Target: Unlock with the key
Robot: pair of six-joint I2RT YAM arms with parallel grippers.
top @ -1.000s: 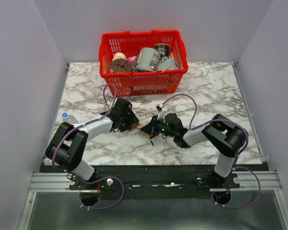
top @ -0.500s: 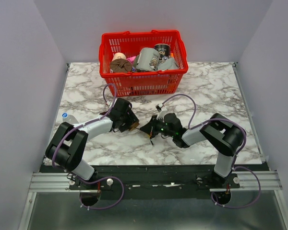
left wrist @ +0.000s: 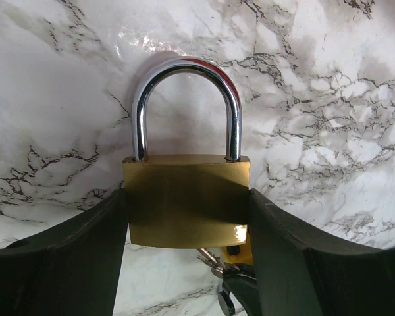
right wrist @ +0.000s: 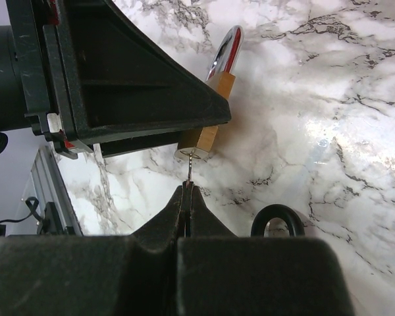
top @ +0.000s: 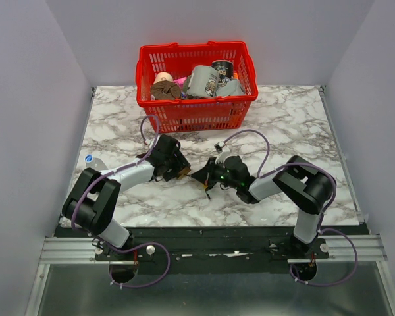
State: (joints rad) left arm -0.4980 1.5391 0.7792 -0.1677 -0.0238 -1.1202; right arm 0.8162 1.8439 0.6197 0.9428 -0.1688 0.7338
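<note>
- Judging by the shackle, whose two legs are both seated in the body, the brass padlock is taken as not yet unlocked.
- The brass padlock is clamped by its two sides between the fingers of the left end effector, which is spread wide around the body. The shackle is turned toward 12 o'clock in the left wrist view, with the desk behind it.
- The key is pinched at its rear in the fully closed right end effector. Its slim blade is aimed toward 12 o'clock in the right wrist view, at the underside of the padlock.
- The blade tip is seen right at that underside, but it cannot be told whether the keyhole is entered or only touched.
- From above, the right end effector is placed at 3 o'clock of the left one, close beside it.
- Grasping and lining up are judged done. Full insertion, the turn and the release of the shackle are left.
</note>
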